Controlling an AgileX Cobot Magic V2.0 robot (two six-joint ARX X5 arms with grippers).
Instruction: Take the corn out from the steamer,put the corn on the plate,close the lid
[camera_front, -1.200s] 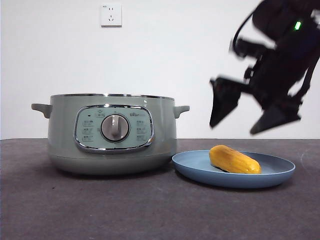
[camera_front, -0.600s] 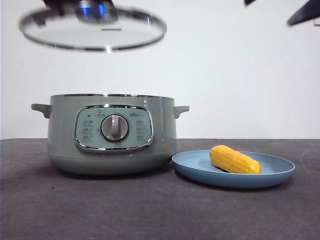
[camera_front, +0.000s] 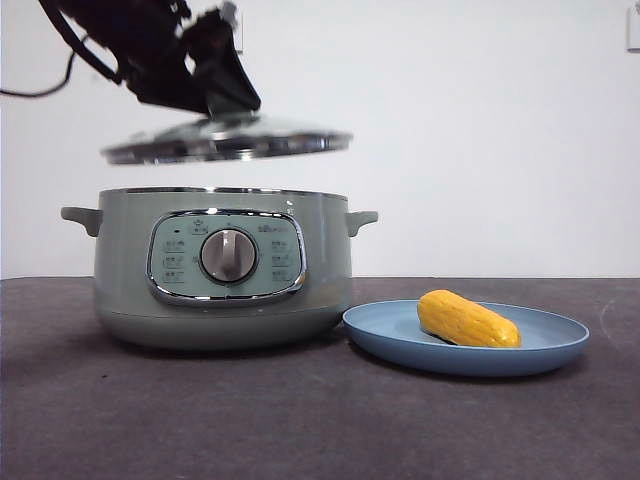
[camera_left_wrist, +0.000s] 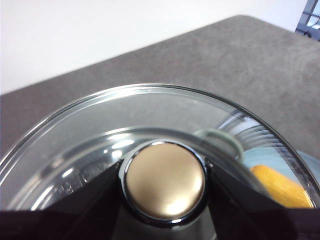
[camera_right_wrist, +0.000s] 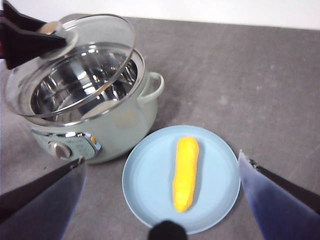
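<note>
Now that corn (camera_front: 468, 319) sits on plate (camera_front: 560, 345), your left tool (camera_left_wrist: 164, 181), clamped on lid (camera_front: 228, 139) knob, has dropped near steamer (camera_front: 222, 268); right tool (camera_right_wrist: 162, 200) gapes empty.

You have one steamer (camera_front: 225, 265) on the surface (camera_front: 300, 420), carrying two side handles and one dial (camera_front: 229, 255) on its one control panel. You have one lid (camera_front: 228, 140) with one knob (camera_left_wrist: 165, 180). You have one plate (camera_front: 465, 340), and one corn (camera_front: 468, 319) on it. You have two grippers in view: the left gripper (camera_left_wrist: 165, 200) and the right gripper (camera_right_wrist: 165, 200). Each shows two jaws.
</note>
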